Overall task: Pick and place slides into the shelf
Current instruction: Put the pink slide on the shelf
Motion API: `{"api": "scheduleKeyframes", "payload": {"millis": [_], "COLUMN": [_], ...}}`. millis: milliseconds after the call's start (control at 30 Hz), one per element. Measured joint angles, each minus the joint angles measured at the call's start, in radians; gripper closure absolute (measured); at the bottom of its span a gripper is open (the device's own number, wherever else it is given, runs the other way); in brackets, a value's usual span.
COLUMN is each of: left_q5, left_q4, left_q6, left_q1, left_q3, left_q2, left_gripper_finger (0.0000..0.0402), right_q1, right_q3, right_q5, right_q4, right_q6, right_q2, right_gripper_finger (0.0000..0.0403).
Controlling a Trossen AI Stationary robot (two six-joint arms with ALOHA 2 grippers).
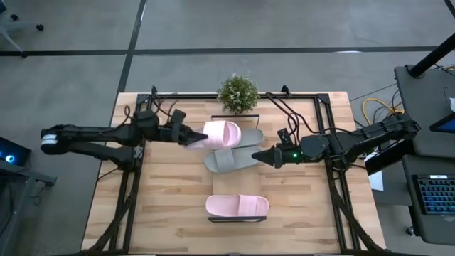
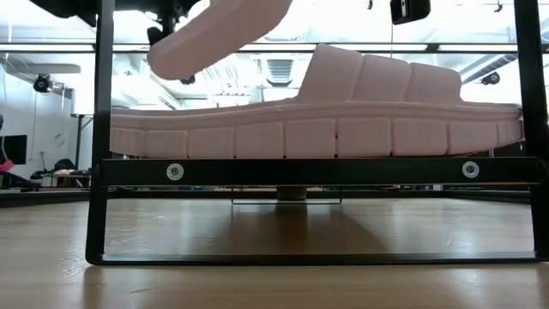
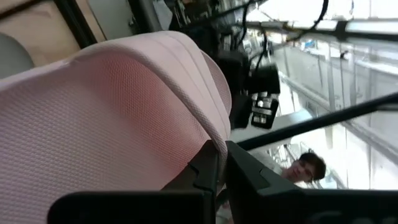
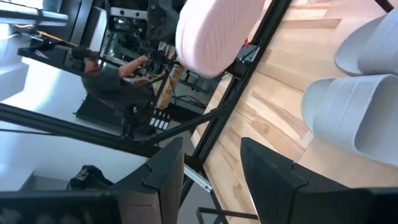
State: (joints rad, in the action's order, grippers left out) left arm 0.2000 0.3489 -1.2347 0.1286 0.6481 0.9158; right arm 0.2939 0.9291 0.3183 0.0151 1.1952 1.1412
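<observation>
Holding a pale pink slide [image 1: 222,133] by its strap, the left gripper [image 1: 189,136] is clenched on the edge of the strap, and the slide hangs in the air above the two grey slides [image 1: 232,158], which lie on the surface [image 1: 298,220] near its middle. The second pink slide [image 1: 237,206] already rests on the shelf [image 1: 237,218] at the near side of the surface. The right gripper [image 1: 270,156] waits with its fingers parted, holding nothing, its tip just beside the heel of the nearer grey slide.

Note the following risks:

1. Slip at the grasp. In the left wrist view the fingers [image 3: 211,171] pinch only a narrow margin of the soft strap, so the long, unsupported body may sag or twist out of the grip if you swing quickly.
2. Collision with the other arm. The right gripper sits close to the likely path from the carried slide to the shelf (check the high view before moving).
3. Crowding on the shelf. The shelf is narrow, and the slide already on it takes up much of its width. A careless descent may push that slide off or leave the new one overhanging an edge.
4. Snagging the black wire frame [image 2: 99,215] at the shelf ends if you approach too low.
</observation>
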Motion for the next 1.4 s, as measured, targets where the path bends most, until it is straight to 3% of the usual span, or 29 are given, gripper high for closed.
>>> {"api": "scheduleKeyframes", "payload": {"millis": [400,1000,1400], "left_q5": [-0.033,-0.077,-0.076], "left_q4": [0.001,0.0,-0.001], "left_q6": [0.021,0.037,0.048], "left_q1": [-0.095,-0.194,-0.194], "left_q3": [0.072,0.189,0.243], "left_q2": [0.076,0.246,0.284], "left_gripper_finger": [0.0401,0.0401,0.0401], "right_q1": [0.0,-0.03,-0.028], "right_q3": [0.0,0.0,0.0], "right_q5": [-0.027,-0.028,-0.028], "right_q4": [-0.056,-0.091,-0.094], "right_q6": [-0.032,-0.017,-0.017], "right_q2": [0.0,0.005,0.005], "right_gripper_finger": [0.0247,0.0139,0.0153]}}
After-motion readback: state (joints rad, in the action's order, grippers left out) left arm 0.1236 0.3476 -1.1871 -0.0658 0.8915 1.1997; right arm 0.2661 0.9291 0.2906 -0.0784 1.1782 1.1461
